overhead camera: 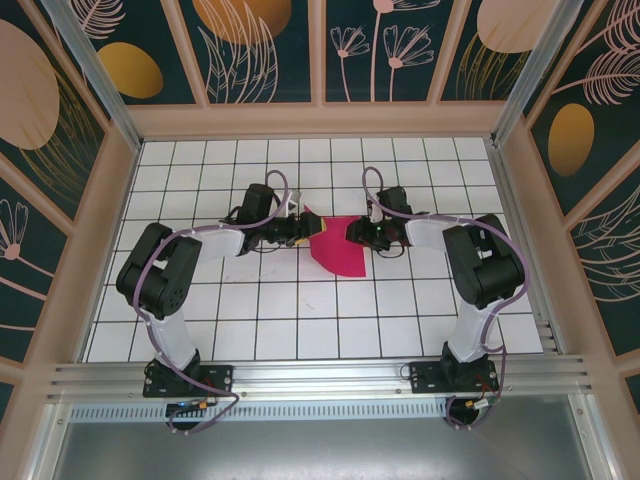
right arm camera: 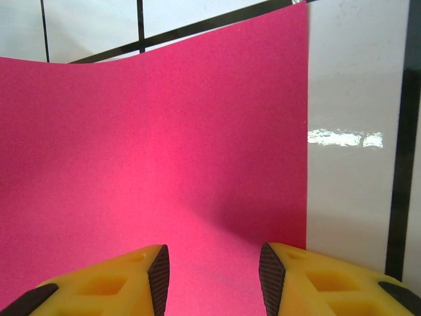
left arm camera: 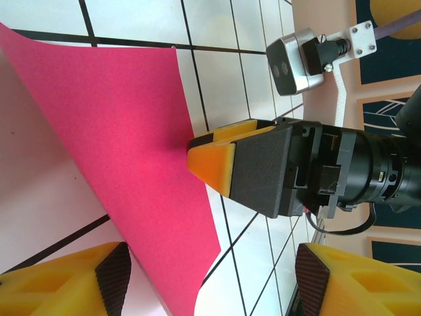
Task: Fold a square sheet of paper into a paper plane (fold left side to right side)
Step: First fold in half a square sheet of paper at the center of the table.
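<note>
square sheet of paper [overhead camera: 338, 250] is lying partly curled on the desk [overhead camera: 300, 320]. left tool [left arm camera: 210, 280] is gaping wide at its 9 o'clock; right tool [right arm camera: 214, 263], narrowly parted, is sitting over its 3 o'clock edge.

Black-and-white arms [overhead camera: 160, 275], lilac cables [overhead camera: 205, 231], yellow fingers [right arm camera: 99, 283], seemingly black-padded

The square sheet of paper [overhead camera: 335, 250] lies on the table [overhead camera: 300, 320] between the left gripper [overhead camera: 298, 232] and the right gripper [overhead camera: 352, 232]. It is ahead of the left one, a corner reaching between its fingers [left arm camera: 112, 276], and beneath and ahead of the right one.
</note>
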Available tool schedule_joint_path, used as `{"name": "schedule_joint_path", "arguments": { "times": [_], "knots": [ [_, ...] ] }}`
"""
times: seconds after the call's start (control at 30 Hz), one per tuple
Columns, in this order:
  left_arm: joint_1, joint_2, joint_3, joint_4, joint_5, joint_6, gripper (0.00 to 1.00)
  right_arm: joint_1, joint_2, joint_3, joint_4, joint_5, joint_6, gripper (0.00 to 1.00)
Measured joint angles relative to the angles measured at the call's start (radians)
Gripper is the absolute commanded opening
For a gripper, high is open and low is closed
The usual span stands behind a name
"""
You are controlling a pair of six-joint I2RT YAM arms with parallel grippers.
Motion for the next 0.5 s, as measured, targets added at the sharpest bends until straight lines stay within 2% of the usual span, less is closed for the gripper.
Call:
{"name": "schedule_joint_path", "arguments": {
  "times": [0.5],
  "knots": [
    [-0.05,0.061,0.037,0.036,0.003,-0.012,0.69,0.0,0.0,-0.001,0.003,0.0,0.0,0.45]
  ]
}}
